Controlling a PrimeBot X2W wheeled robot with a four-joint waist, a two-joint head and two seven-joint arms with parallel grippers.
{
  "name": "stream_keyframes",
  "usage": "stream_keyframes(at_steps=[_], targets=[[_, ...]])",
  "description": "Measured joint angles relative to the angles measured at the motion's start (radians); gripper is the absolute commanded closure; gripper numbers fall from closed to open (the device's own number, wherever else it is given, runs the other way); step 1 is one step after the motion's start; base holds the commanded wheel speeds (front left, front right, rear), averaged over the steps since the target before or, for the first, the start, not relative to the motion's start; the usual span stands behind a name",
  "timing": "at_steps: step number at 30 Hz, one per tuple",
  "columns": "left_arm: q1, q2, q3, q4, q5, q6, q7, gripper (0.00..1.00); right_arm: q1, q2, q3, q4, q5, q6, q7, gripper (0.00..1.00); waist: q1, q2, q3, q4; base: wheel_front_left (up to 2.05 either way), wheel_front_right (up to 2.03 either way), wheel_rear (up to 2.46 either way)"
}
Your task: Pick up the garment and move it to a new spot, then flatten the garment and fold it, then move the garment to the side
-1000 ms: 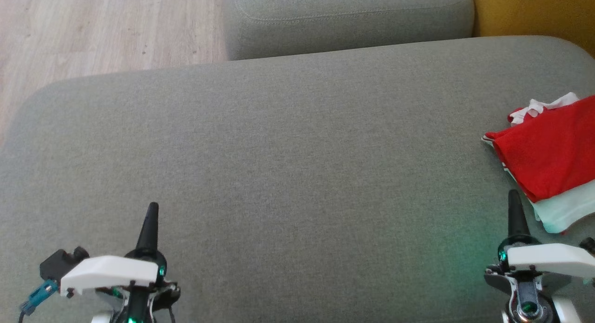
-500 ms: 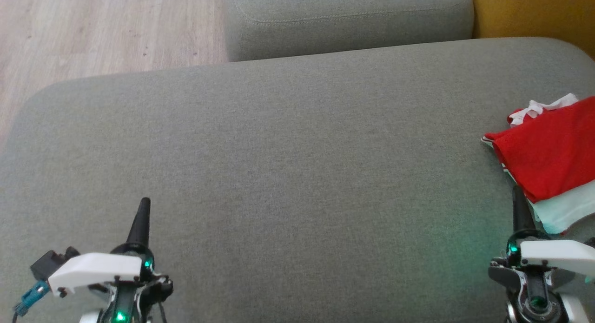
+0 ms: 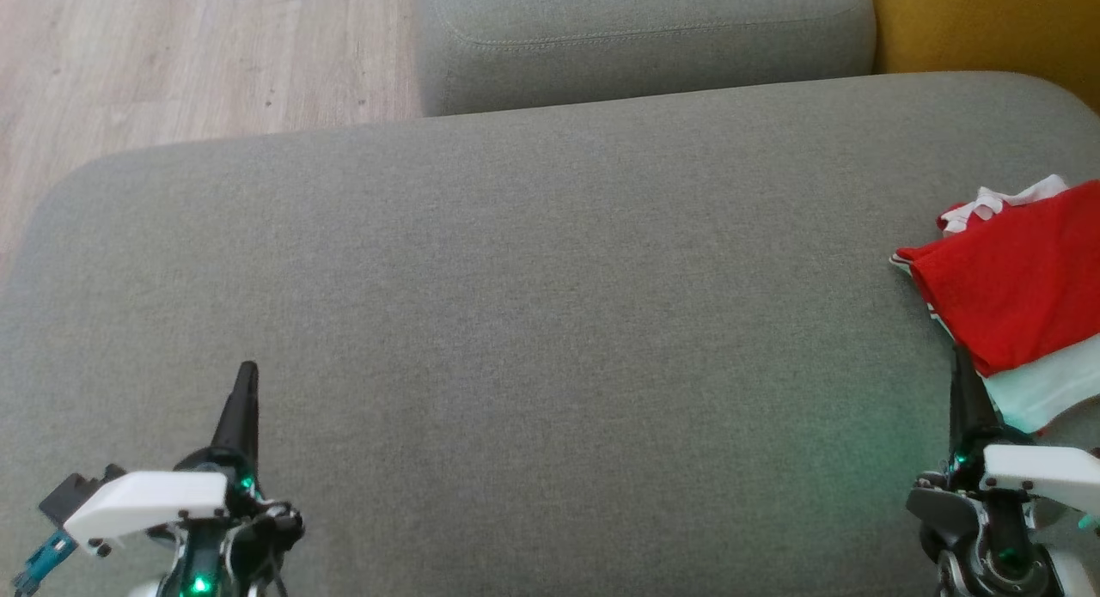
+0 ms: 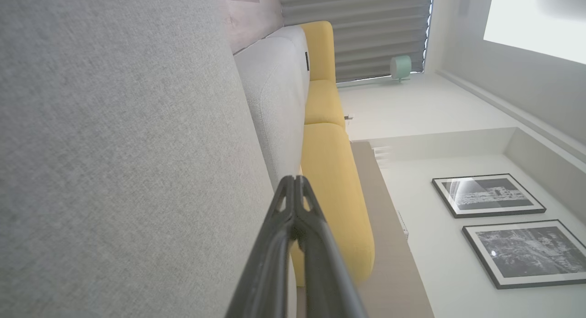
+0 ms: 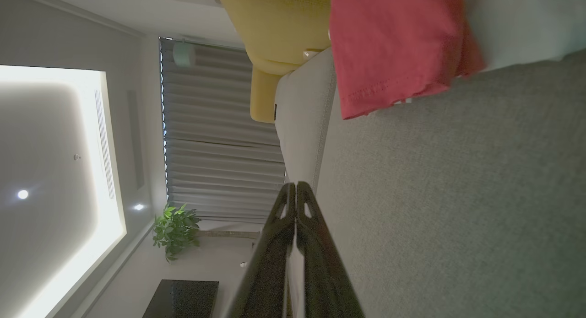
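Head view: down onto grey cushion (image 3: 533, 305); wrist views: low, sideways, same cushion.

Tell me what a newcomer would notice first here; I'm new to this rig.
The red garment stands out, lying at the right edge of the wide grey cushion. The left hand and right hand, both shut, sit at the bottom corners of the head view, the right one's tip beside the garment.
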Motion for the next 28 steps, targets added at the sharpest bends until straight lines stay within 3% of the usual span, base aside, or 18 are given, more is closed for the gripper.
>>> stream_keyframes(at_steps=[15,28], targets=[[-0.015,0.000,0.040,0.009,-0.140,-0.018,0.038,1.00,0.000,0.000,-0.019,-0.005,0.157,0.000,0.040,1.00,0.0000,0.0000,-0.004,0.001,0.00,0.00,0.00],[-0.015,-0.001,0.042,0.009,-0.142,-0.018,0.045,1.00,0.000,0.000,-0.020,-0.005,0.158,0.000,0.044,1.00,0.0000,0.0000,-0.004,0.001,0.00,0.00,0.00]])
